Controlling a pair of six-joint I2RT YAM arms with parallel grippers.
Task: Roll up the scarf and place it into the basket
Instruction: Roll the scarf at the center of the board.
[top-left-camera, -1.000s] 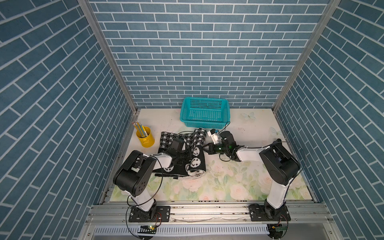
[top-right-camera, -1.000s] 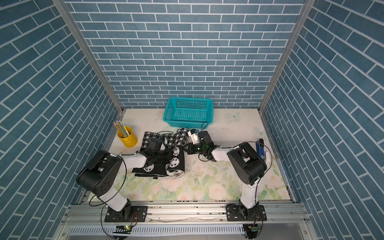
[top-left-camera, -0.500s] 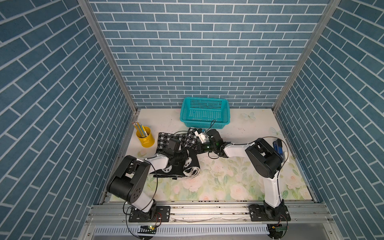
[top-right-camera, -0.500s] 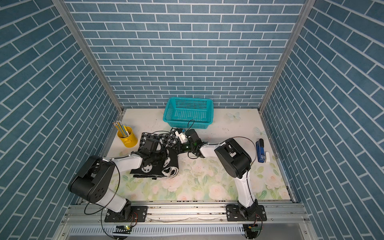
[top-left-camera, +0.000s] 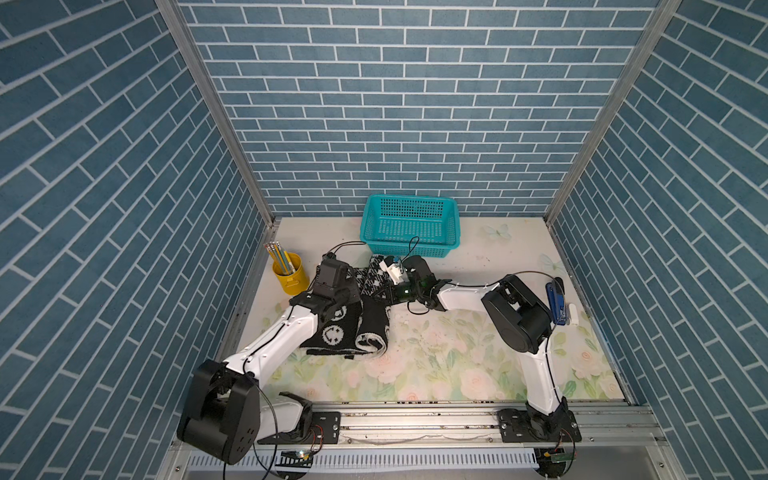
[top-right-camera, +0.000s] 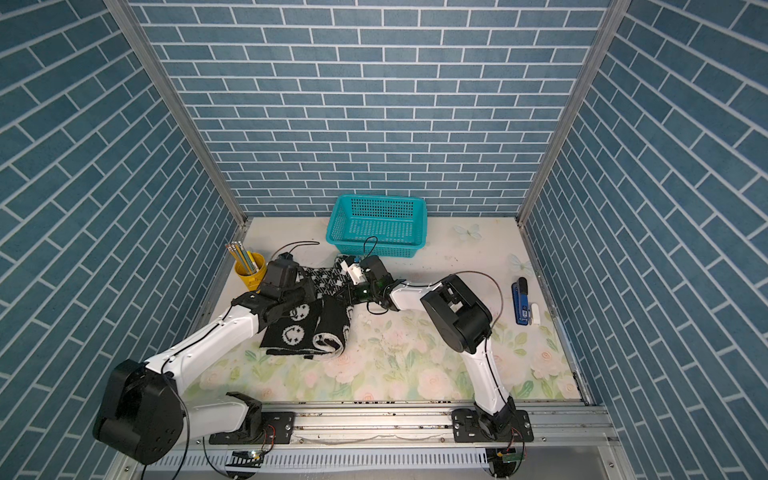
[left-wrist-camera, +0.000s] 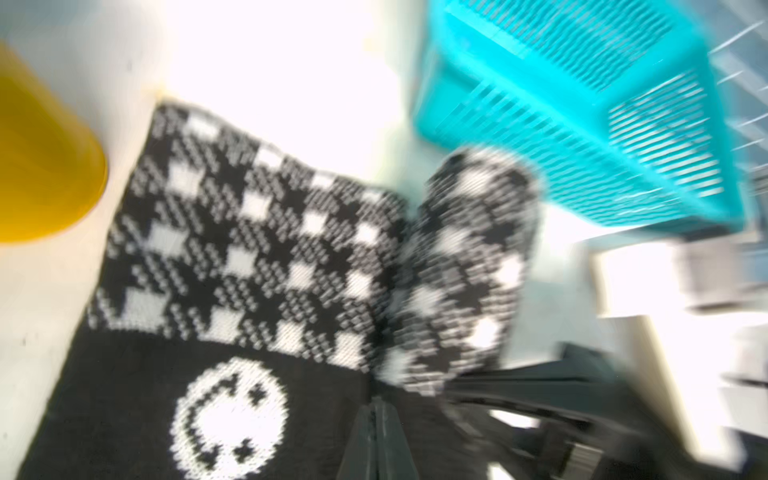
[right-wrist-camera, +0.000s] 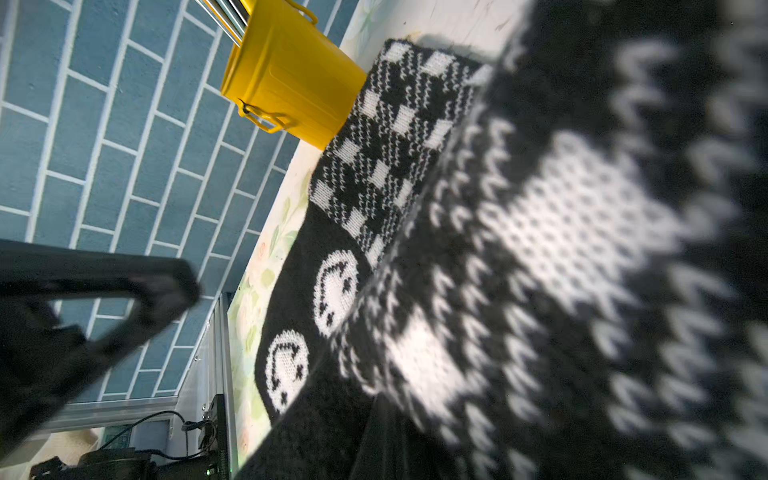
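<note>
Both top views show me mid-roll: the scarf lies left of centre, just near of the basket, its right side coiled. My left claw is closed, tips at the cloth; my right claw presses the coil's right side near its middle, forearm low, reaching left. Next, I judge, both must turn the coil leftward evenly.
</note>
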